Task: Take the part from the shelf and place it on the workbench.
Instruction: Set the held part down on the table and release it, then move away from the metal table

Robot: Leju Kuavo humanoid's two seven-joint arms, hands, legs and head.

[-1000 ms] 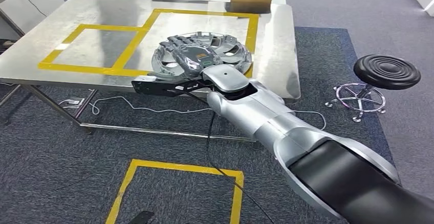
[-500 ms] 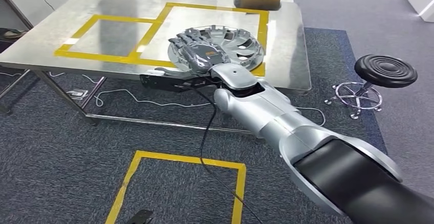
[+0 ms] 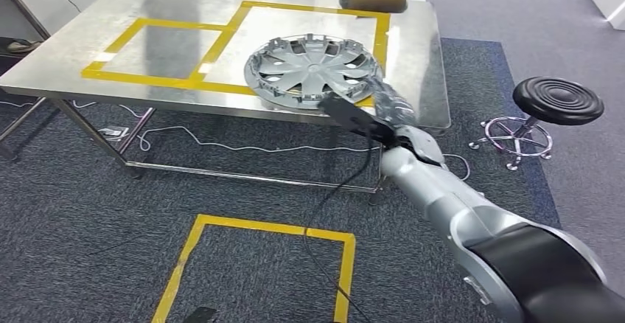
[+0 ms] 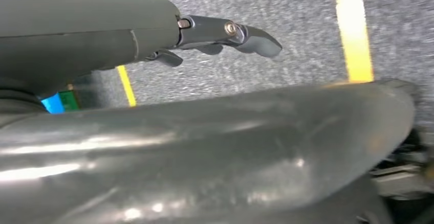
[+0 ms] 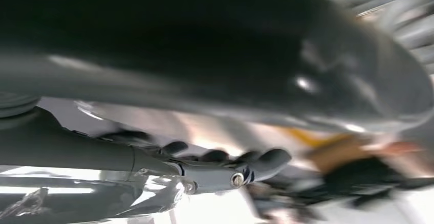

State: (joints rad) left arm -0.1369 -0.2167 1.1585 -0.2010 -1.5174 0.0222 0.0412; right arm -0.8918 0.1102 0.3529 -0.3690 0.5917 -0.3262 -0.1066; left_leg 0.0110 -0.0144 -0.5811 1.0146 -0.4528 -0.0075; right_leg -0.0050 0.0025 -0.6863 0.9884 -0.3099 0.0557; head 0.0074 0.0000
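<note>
Hubcap (image 3: pixel 315 68) lies flat near the bench's (image 3: pixel 147 87) front edge, inside the yellow-taped square, so placing looks done. My right hand (image 3: pixel 390 105) sits at its rim; whether it grips I cannot tell. Next I'd draw clear without dragging it.

The right hand (image 5: pixel 204 170) reaches in from the frame's left edge, its dark fingers (image 5: pixel 266 158) curled. A blurred dark grey curved surface spans the upper frame; behind the fingers lies a pale, blurred background.
</note>
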